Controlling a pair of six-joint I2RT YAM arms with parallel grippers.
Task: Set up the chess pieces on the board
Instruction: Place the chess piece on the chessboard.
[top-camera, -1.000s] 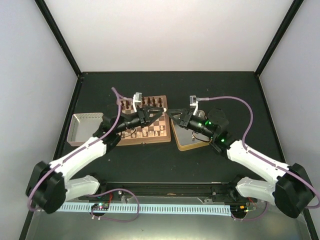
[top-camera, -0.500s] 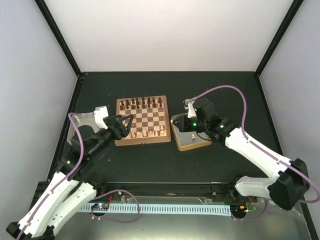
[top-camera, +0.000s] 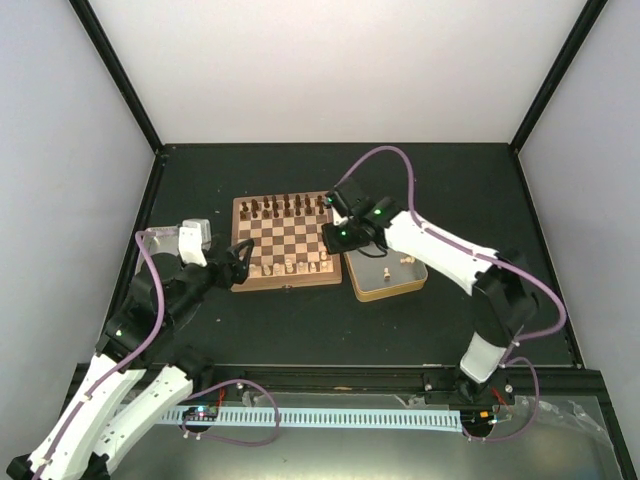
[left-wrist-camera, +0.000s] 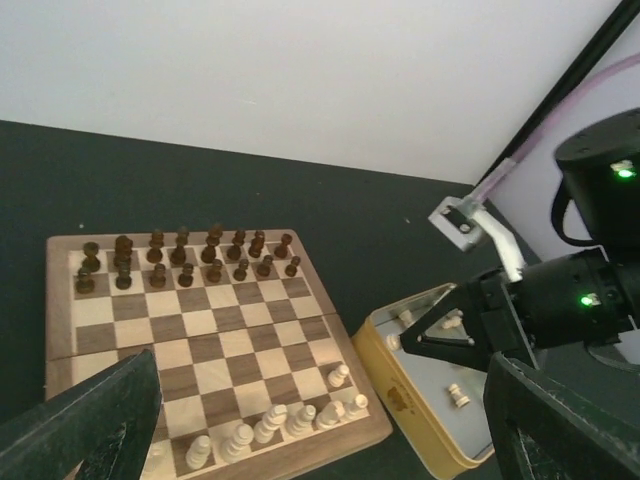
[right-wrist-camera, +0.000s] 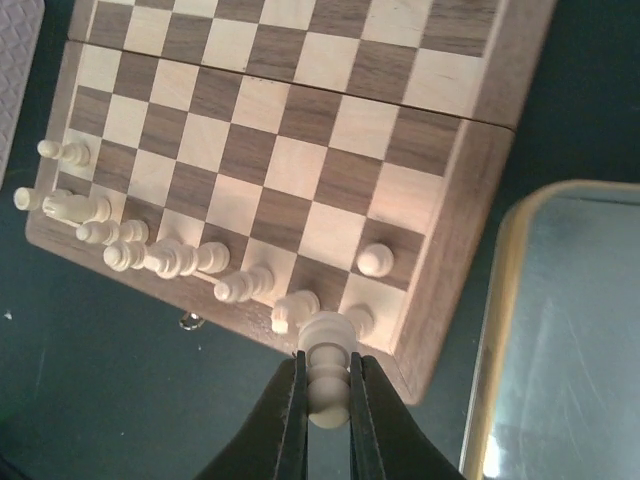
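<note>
Fingers (right-wrist-camera: 375, 420) cover both sides of the clamped chess piece (right-wrist-camera: 328, 350).

The walls were plain, pale and evenly lit.
A white back wall (top-camera: 340, 70) rose well beyond the right end effector (right-wrist-camera: 327, 385), pale grey side walls (top-camera: 60, 200) stood off to either side of it, black corner posts (top-camera: 118, 75) joined them, and the matte black surface (top-camera: 300, 330) lay spread below it.
</note>
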